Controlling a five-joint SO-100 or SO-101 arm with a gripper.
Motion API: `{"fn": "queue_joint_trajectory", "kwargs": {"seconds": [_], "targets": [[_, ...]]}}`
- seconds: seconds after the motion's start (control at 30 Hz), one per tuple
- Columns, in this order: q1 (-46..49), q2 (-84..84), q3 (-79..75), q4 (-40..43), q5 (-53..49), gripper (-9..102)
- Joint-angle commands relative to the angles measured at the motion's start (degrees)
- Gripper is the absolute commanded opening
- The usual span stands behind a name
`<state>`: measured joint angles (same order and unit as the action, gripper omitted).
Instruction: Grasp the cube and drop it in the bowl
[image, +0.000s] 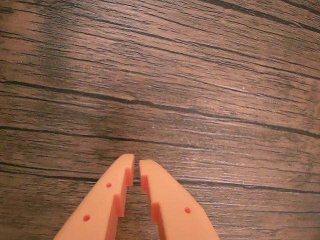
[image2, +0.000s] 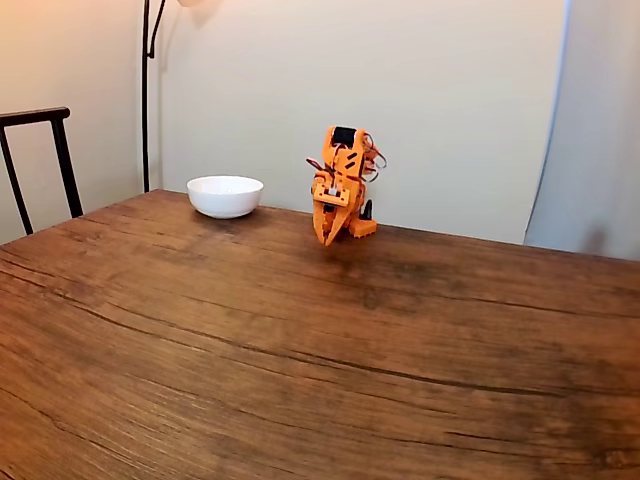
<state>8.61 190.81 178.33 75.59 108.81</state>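
Orange gripper folded near the table's far edge, nothing held.

In the wrist view the gripper (image: 136, 167) points at bare dark-grained wood, its two fingers nearly together with a thin slit between the tips and nothing in it. In the fixed view the arm (image2: 342, 182) sits hunched, gripper (image2: 328, 238) aimed down at the table (image2: 300, 360); the white bowl (image2: 225, 196) stands to its left, near but apart. I cannot place the cube, so which way the reach must go is unknown.
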Motion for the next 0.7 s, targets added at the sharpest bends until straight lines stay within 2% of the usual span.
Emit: {"fn": "queue_joint_trajectory", "kwargs": {"seconds": [0.0, 0.67], "targets": [[-0.1, -1.1, 0.0, 2.7, 0.0, 0], [0.3, -1.1, 0.0, 2.7, 0.1, 0]]}}
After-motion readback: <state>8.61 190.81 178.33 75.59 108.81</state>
